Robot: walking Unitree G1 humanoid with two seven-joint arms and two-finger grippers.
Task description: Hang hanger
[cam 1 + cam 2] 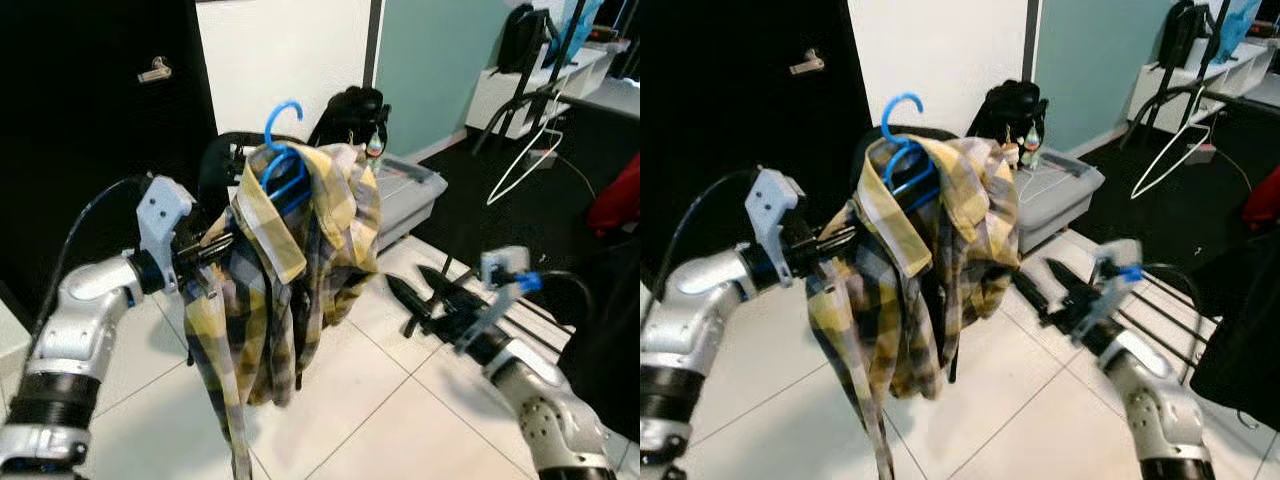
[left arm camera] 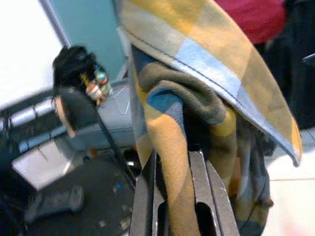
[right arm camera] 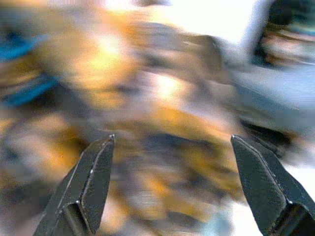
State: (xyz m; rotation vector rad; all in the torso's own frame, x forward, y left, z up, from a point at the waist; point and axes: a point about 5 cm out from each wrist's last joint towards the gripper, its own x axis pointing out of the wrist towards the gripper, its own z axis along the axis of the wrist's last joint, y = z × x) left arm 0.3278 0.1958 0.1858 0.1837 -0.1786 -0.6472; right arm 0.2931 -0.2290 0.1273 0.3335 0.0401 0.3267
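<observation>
Hanger point(image 1: 282, 160) and shirt together were what we held up before us, the blue plastic hook standing free above the collar while the rest of the hanger sat inside the garment. We saw the yellow plaid shirt point(image 1: 290, 290) as the largest thing in front of us, draped from the hanger and hanging down over the white tiled floor point(image 1: 380, 420), its long tail reaching lowest on our left. Behind it stood a black door point(image 1: 90, 120) with a metal handle, a white wall, and a grey storage box point(image 1: 405, 195) on the floor with a dark bag just beyond it. Off to our right a white wire hanger point(image 1: 525, 160) hung from a dark rack frame (well apart from the shirt). Our left gripper point(image 1: 212, 250) was at the shirt's shoulder, its black fingers point(image 2: 147, 196) closed narrowly on a fold of the plaid cloth, as the left wrist view showed plainly. Our right gripper point(image 1: 412, 300) hovered to the right of the shirt, its fingers point(image 3: 88, 182) spread wide and gripping nothing, the cloth blurred beyond them.
</observation>
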